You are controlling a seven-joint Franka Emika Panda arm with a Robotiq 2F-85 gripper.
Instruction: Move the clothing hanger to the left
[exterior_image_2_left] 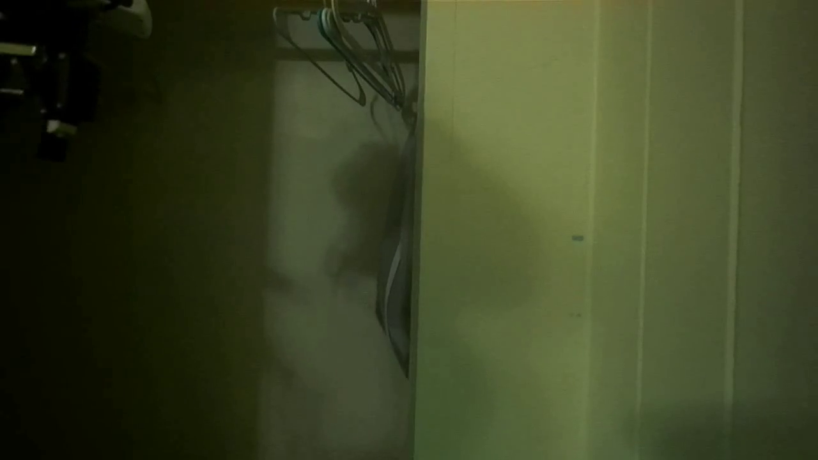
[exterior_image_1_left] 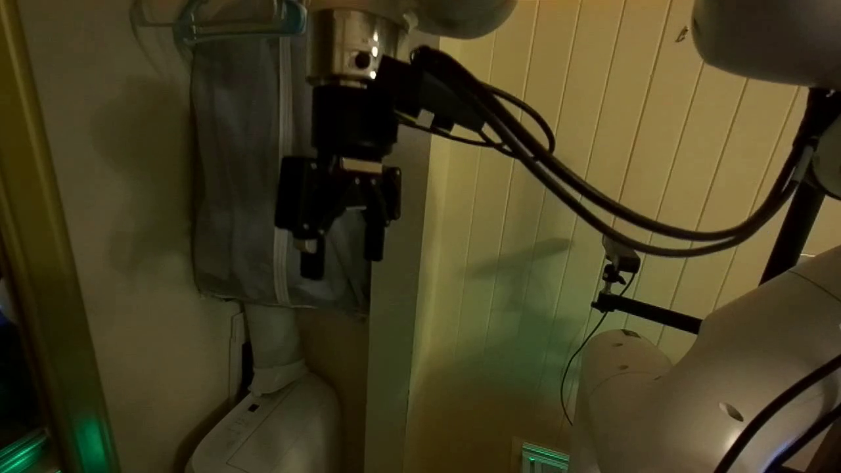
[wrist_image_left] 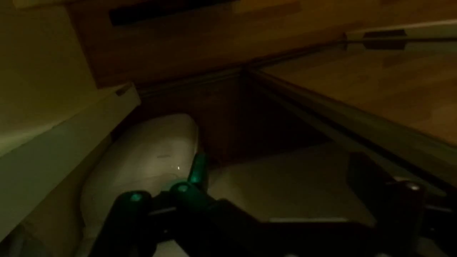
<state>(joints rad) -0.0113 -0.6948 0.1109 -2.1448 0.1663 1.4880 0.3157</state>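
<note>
Arm (exterior_image_1_left: pixel 749 341) had its wrist (exterior_image_1_left: pixel 351 49) pointing straight down, in front of the long grey garment (exterior_image_1_left: pixel 236 171) in an exterior view. No desk edges in sight to go by, sadly. The clothing hanger (exterior_image_1_left: pixel 240 29) (couldn't tell exactly which of the bunch) was at the garment's top, bar roughly level, up and left of the gripper (exterior_image_1_left: pixel 343 257) there. Gripper was spread wide, nothing between the fingers (exterior_image_1_left: pixel 374 244). Imo it needed to go up first.

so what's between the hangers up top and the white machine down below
In an exterior view, grey cloth hangs just under the hangers, then a pale hose runs down to the white machine.
</note>
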